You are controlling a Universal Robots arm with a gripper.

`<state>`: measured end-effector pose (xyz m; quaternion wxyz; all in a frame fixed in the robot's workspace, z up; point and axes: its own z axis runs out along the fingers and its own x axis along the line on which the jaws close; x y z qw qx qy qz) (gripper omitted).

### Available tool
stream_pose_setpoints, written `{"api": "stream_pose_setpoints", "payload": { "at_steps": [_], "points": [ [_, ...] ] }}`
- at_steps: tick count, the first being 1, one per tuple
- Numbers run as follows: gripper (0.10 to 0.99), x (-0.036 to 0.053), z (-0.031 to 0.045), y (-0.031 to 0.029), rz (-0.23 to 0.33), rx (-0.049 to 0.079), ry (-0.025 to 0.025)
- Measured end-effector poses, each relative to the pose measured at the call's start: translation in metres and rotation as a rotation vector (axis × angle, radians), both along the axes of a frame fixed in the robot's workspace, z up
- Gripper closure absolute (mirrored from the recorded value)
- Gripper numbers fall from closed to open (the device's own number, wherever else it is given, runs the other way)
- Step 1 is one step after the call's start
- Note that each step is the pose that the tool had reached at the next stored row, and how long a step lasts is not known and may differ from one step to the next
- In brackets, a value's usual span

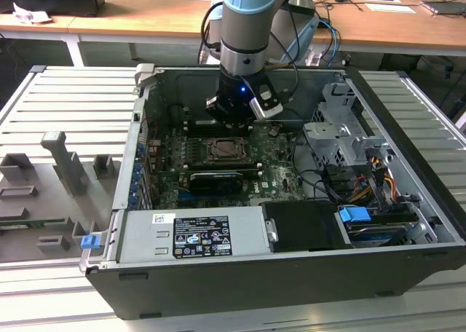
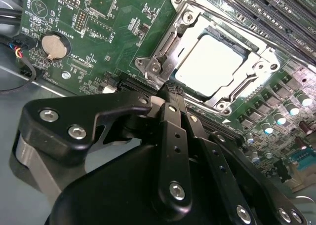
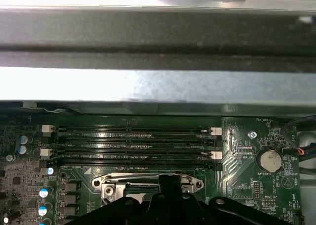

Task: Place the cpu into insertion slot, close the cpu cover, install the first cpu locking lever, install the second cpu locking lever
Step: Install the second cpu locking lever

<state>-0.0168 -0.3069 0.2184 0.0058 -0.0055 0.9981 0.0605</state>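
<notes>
Exterior view: my gripper [image 1: 234, 119] hangs inside the open computer case [image 1: 408, 128], just above the motherboard [image 1: 277, 168], at the far edge of the insertion slot [image 1: 221, 151]; the case sits on a ribbed metal counter [image 1: 65, 106].
Second wrist view: my gripper [image 2: 174, 88], fingers [image 2: 172, 116] pressed together, nothing pinched, tips at the socket's edge. cpu [image 2: 208, 63] lies flat in the insertion slot, pale face up. cpu cover [image 2: 183, 25] down around it, framing the chip. Coin battery [image 2: 54, 46] off to one side.
First wrist view: long black memory slots [image 3: 133, 141] beside the cpu cover's edge [image 3: 148, 179]; coin battery [image 3: 270, 160] near.
</notes>
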Motion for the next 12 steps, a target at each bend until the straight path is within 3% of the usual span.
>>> {"api": "stream_pose_setpoints", "payload": {
  "at_steps": [12],
  "points": [
    [0.980, 0.0000, 0.0054, -0.0026, 0.000, 0.000, -0.0001]
  ]
}}
